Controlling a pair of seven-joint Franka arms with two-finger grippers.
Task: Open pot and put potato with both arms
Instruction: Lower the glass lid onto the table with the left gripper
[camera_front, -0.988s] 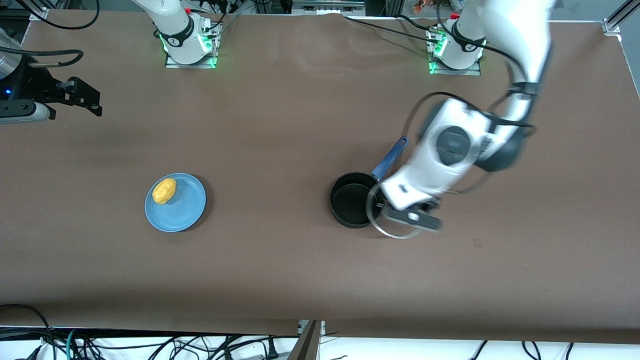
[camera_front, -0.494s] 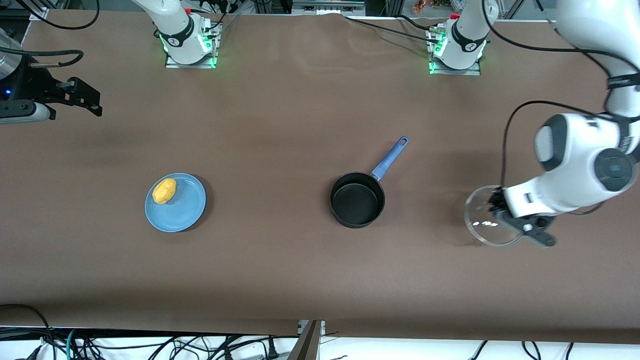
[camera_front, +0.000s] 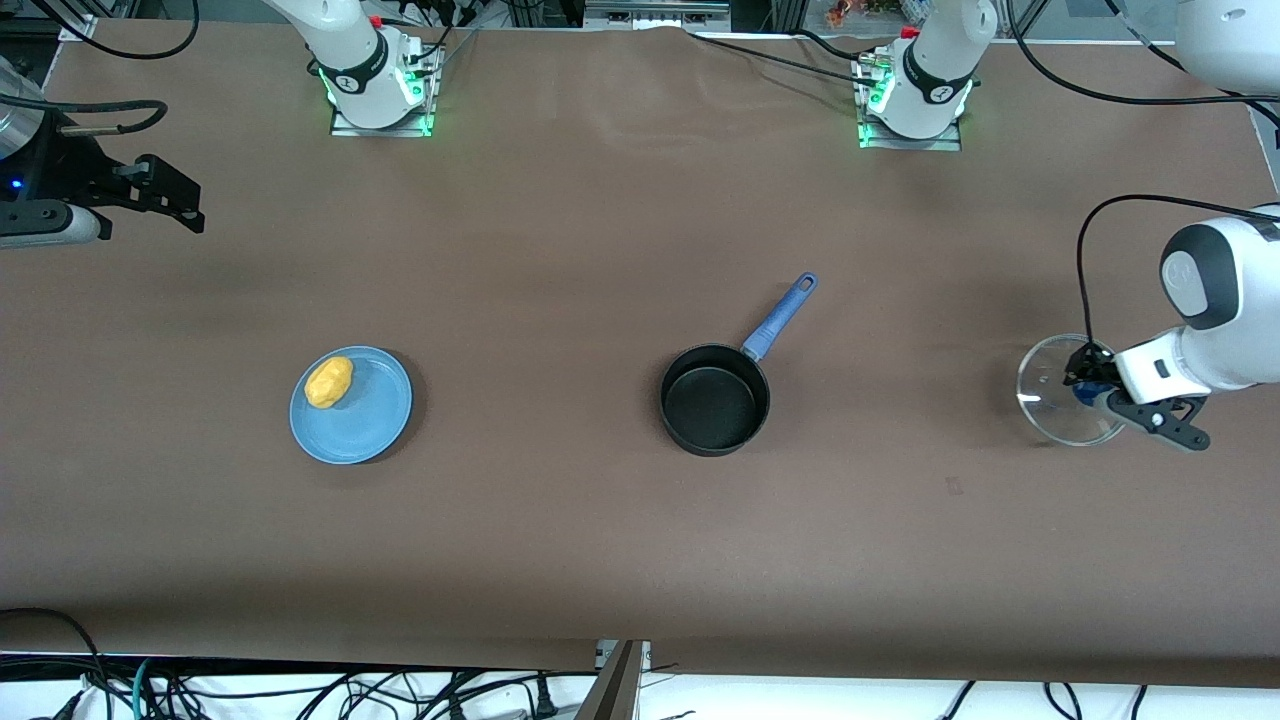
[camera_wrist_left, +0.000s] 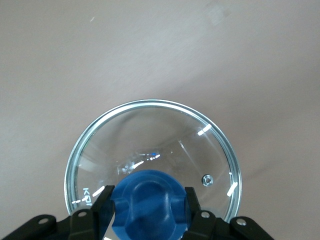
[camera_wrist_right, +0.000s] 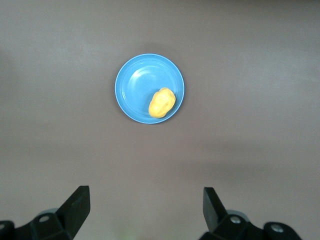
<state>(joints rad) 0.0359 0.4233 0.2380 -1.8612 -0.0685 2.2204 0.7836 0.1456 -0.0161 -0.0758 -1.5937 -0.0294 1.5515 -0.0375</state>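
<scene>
The pot (camera_front: 714, 400) sits open in the middle of the table, with its blue handle (camera_front: 779, 316) pointing up toward the left arm's base. The left gripper (camera_wrist_left: 145, 212) is squeezed tight on the blue knob (camera_wrist_left: 147, 197) of the glass lid (camera_front: 1065, 390), down low at the left arm's end of the table, well apart from the pot. I cannot tell if the lid touches the table yet. The potato (camera_front: 329, 381) lies on the blue plate (camera_front: 375, 420), toward the right arm's end of the table. The right gripper (camera_wrist_right: 145, 210) hangs high at that end with its fingers spread wide and nothing in them. From its own camera the potato (camera_wrist_right: 161, 102) is out ahead of the fingers, not under them. So the right arm is the closer one, and I think it should go forward and down to grab the potato.
</scene>
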